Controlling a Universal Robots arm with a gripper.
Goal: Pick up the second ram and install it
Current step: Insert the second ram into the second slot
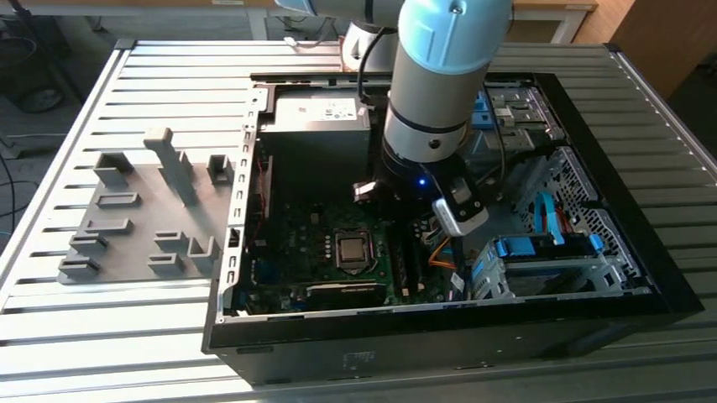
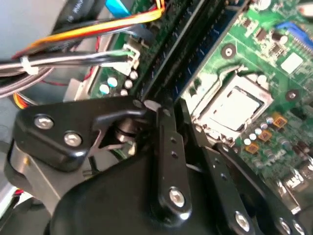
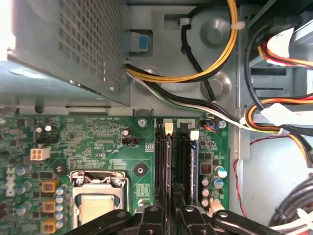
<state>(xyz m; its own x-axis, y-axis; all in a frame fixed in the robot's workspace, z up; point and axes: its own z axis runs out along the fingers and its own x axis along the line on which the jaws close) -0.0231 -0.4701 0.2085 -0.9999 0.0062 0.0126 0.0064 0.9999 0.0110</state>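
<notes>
My gripper (image 3: 170, 214) is down inside the open computer case, over the memory slots (image 2: 183, 46) of the green motherboard (image 3: 98, 142). Its black fingers (image 3: 151, 215) stand close together on either side of a thin dark stick, the second ram (image 3: 166, 166), which stands on edge in the slot nearer the processor socket (image 3: 100, 205). The neighbouring slot (image 3: 188, 166) has a blue edge and a white latch at its end. In the exterior view the gripper partly covers the slots.
The grey slotted holder (image 1: 134, 218) lies on the slatted table at the exterior view's left, with no sticks in it. Yellow, orange and black cables (image 3: 195, 73) run close past the slots. The power supply (image 1: 319, 113) and the drive cage (image 1: 549, 260) flank the arm.
</notes>
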